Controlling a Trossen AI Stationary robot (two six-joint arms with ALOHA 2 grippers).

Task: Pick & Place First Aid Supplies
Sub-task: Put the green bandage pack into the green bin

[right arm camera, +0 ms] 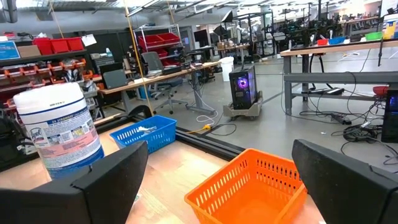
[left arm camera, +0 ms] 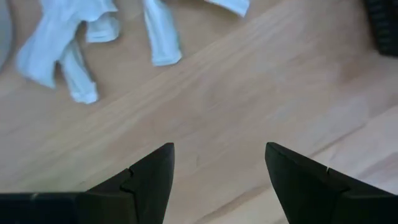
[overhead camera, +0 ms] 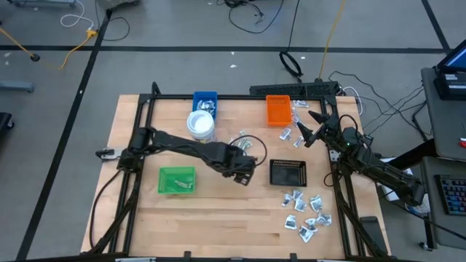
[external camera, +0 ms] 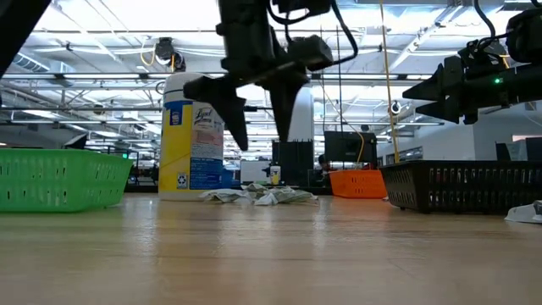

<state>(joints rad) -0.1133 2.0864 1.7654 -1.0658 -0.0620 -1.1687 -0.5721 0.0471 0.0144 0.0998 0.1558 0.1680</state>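
Bare wood lies under your left gripper (left arm camera: 217,180), fingers spread, holding nothing. Shift it over the packets (left arm camera: 68,43) beside the white tub (overhead camera: 200,125), then descend. Right gripper (overhead camera: 312,125) waits released.

Overhead and table-level cameras share the white tub (overhead camera: 200,125)
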